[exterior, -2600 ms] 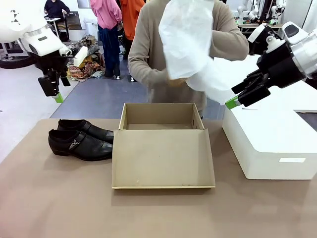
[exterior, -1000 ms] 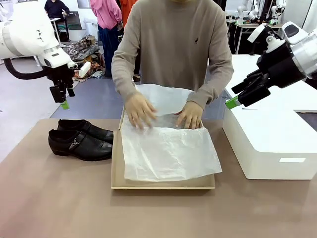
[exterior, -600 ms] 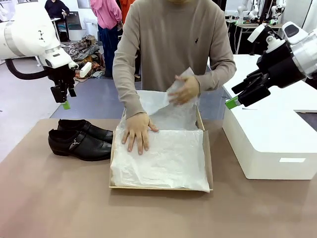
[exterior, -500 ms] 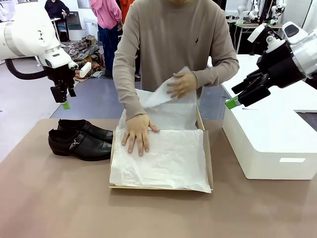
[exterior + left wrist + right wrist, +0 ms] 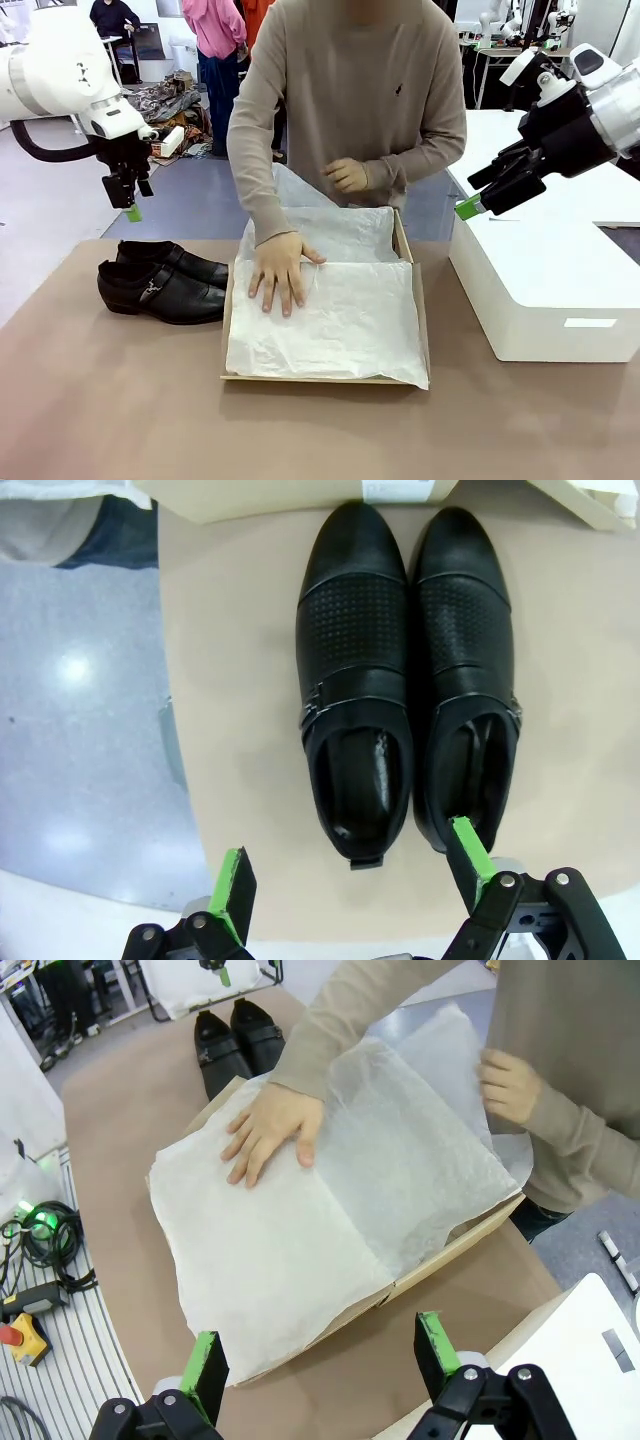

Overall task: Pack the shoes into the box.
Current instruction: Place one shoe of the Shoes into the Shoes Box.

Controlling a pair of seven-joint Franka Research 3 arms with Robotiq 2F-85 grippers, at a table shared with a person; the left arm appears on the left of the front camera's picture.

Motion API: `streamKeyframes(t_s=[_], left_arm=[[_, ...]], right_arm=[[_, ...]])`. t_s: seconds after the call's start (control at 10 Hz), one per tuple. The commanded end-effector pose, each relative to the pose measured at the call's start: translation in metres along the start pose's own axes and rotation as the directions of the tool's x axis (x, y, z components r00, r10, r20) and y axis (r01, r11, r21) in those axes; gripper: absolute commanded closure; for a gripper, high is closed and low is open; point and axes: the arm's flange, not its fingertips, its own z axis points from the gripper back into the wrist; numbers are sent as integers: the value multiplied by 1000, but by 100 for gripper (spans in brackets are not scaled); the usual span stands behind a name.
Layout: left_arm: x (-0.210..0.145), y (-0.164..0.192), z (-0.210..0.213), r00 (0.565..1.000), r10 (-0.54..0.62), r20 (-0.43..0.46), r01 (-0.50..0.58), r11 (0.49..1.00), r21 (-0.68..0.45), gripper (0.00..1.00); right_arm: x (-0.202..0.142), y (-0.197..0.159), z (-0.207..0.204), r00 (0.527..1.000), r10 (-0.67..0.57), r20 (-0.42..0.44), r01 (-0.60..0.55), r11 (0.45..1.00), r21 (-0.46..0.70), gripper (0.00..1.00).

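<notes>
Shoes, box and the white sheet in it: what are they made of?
The glossy black pointed shoes look like leather, though it could be an imitation: smooth shine, tiny punched dots across the top. The tan flat-sided box looks like cardboard: matt, plain brown, stiff straight edges. The thin white crinkled sheet looks like tissue paper: soft wrinkles, and it seems slightly see-through.

Blocked over the tan cardboard shoebox (image 5: 423,300) by the person's hand (image 5: 280,272) pressed flat on the white tissue paper (image 5: 340,325) lining, with the other hand (image 5: 350,175) raised above the far wall; hemmed in on the right by the large white rectangular block (image 5: 540,290). Open air above the pair of glossy black leather shoes (image 5: 165,280) just left of the box, under the wide-spread left gripper (image 5: 132,210); bare brown tabletop (image 5: 120,400) in front and to the left.
</notes>
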Motion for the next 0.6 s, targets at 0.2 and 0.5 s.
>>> streamKeyframes(t_s=[0.2, 0.5], left_arm=[[-8, 28, -20, 999, -44, -12, 44, 999, 19, 0], [-6, 47, -36, 999, -24, -42, 24, 1000, -3, 0]], right_arm=[[0, -2, -2, 1000, 10, 19, -11, 1000, 14, 0], [0, -2, -2, 1000, 10, 19, -11, 1000, 14, 0]])
